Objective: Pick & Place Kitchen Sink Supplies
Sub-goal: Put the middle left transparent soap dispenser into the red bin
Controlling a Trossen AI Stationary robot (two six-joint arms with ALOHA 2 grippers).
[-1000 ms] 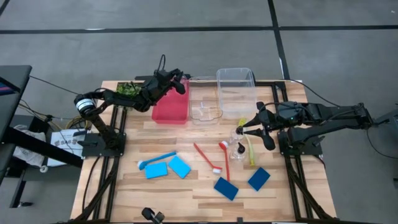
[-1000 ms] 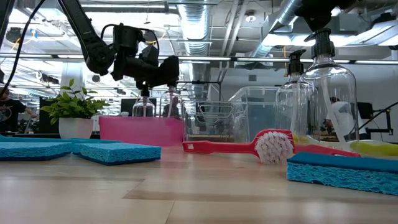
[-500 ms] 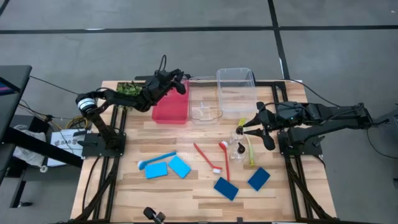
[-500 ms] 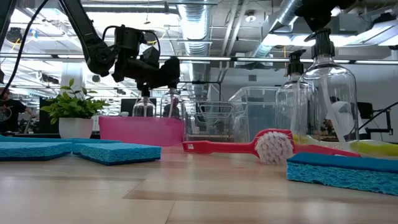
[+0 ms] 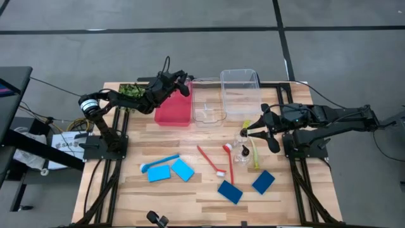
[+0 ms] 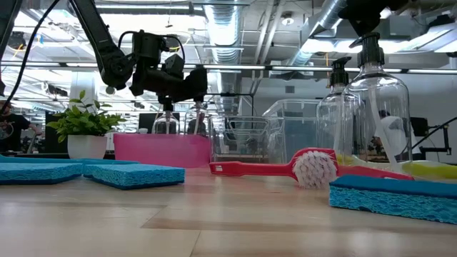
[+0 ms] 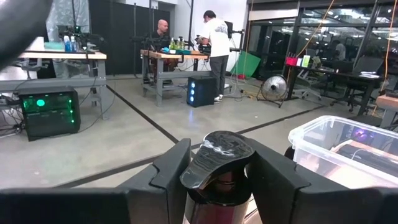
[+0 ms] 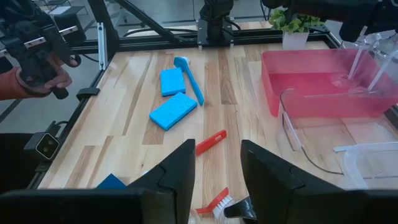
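My left gripper hangs over the far end of the pink bin, shut on a clear pump bottle with a black top. My right gripper is open. Its fingers stand on either side of the black top of one of two pump bottles standing right of centre, and I cannot tell whether they touch it. On the table lie two light-blue sponges, two dark-blue sponges, a blue brush, two red brushes and a yellow-green brush. My left gripper pinches the bottle between its two fingers just under the black pump head, at the neck. The bottle hangs upright below the gripper, with its lower part behind the pink bin's wall.
A small clear bin and a tall clear bin stand right of the pink bin. A leafy plant sits at the far left corner. A person's hand with a black device shows by the near edge.
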